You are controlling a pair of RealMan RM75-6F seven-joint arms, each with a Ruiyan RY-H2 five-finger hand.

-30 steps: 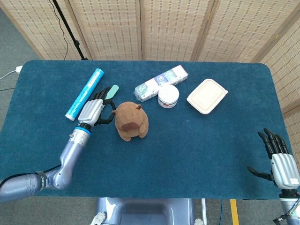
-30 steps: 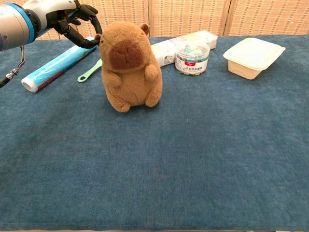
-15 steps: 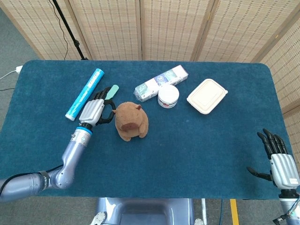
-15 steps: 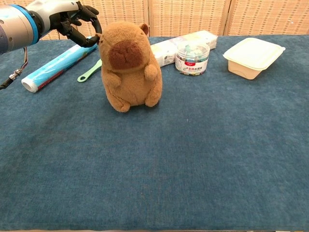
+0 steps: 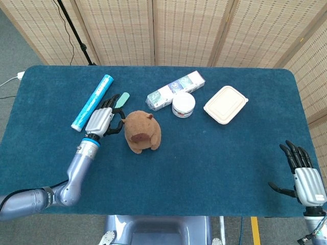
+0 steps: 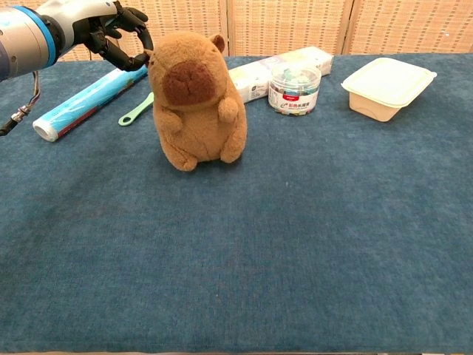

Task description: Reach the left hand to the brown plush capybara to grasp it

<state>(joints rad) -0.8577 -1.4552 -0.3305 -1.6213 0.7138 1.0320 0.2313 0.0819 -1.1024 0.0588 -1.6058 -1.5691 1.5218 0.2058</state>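
The brown plush capybara [image 5: 143, 133] sits upright on the blue table, left of centre, and faces the chest camera [image 6: 196, 100]. My left hand [image 5: 100, 121] is just to its left at head height. Its dark fingers [image 6: 130, 38] curve toward the toy, their tips at the side of its head by the ear, with the ear pinched between thumb and index finger. The thumb and index fingertips nearly meet, and the toy's body stands free of the palm. My right hand [image 5: 302, 176] hovers at the table's near right corner, fingers spread and empty. It is outside the chest view.
A blue roll [image 5: 92, 102] and a green spoon [image 5: 121, 99] lie behind the left hand. A white packet [image 5: 176, 90], a small jar [image 5: 183, 104] and a beige lunchbox [image 5: 226, 104] stand behind and right of the toy. Folding screens close off the far side.
The left fingertips have closed in on the capybara's head, and the toy has shifted slightly to the left. The right hand has moved a little to the left.
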